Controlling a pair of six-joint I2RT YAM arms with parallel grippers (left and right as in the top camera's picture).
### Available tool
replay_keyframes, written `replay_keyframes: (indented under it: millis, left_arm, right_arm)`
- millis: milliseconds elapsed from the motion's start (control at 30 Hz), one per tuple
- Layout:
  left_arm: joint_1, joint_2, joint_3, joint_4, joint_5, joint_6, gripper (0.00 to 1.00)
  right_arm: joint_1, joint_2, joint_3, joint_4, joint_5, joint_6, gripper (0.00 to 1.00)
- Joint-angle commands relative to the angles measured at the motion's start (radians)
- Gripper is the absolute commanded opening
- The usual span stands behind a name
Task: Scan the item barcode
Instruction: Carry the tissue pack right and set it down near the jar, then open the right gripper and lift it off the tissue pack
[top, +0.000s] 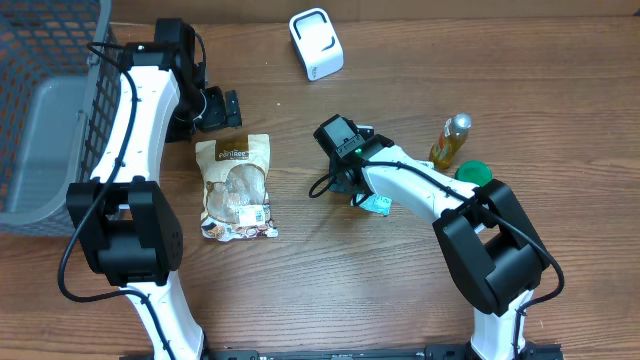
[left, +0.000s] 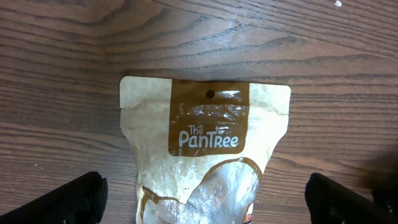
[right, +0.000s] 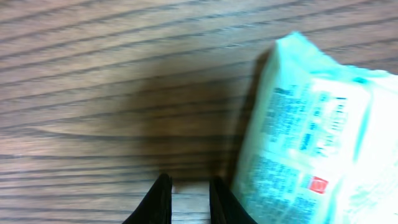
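**Snack pouch flat on table, left jaws wide**

Overhead: the snack pouch (top: 236, 187) lies flat below the left gripper (top: 222, 108).

Left wrist: fingertips (left: 69, 200) stand far apart, flanking the pouch top.

Right wrist: the right gripper (right: 189, 200) is nearly closed, empty, beside a pale-blue packet (right: 317, 137).

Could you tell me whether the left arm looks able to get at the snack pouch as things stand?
Probably yes: the left end effector hangs open right over the snack pouch, fingers either side, with nothing between them.

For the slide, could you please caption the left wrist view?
Open left gripper poised over the snack pouch lying flat on the wooden table.
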Motion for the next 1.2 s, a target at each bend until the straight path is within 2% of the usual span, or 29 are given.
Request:
replay_keyframes:
  millis: [0,400,667,733,900,1000,1167]
  left_arm:
    - [0.004,-0.026,0.017,0.001,0.007,0.001,1.0]
    - [0.004,-0.026,0.017,0.001,0.007,0.001,1.0]
    - [0.004,-0.026,0.017,0.001,0.007,0.001,1.0]
    - [0.004,-0.026,0.017,0.001,0.008,0.001,1.0]
    - [0.004,-0.026,0.017,0.001,0.007,0.001,1.0]
    - [0.004,-0.026,0.017,0.001,0.007,0.001,1.0]
    - [0.004,-0.026,0.017,0.001,0.007,0.001,1.0]
  right_arm:
    - [-0.003,0.0,0.018,-0.019,0.067,-0.005,0.17]
    - [-0.09,0.0,0.018,-0.113,0.055,0.001,0.16]
    - [-0.092,0.0,0.018,-0.116,0.055,0.003,0.18]
    - [-0.092,0.0,0.018,-0.116,0.054,0.003,0.25]
    - [-0.092,0.0,0.018,-0.116,0.054,0.003,0.33]
    - [-0.092,0.0,0.018,-0.116,0.054,0.003,0.46]
    - [-0.092,0.0,0.018,-0.117,0.039,0.003,0.49]
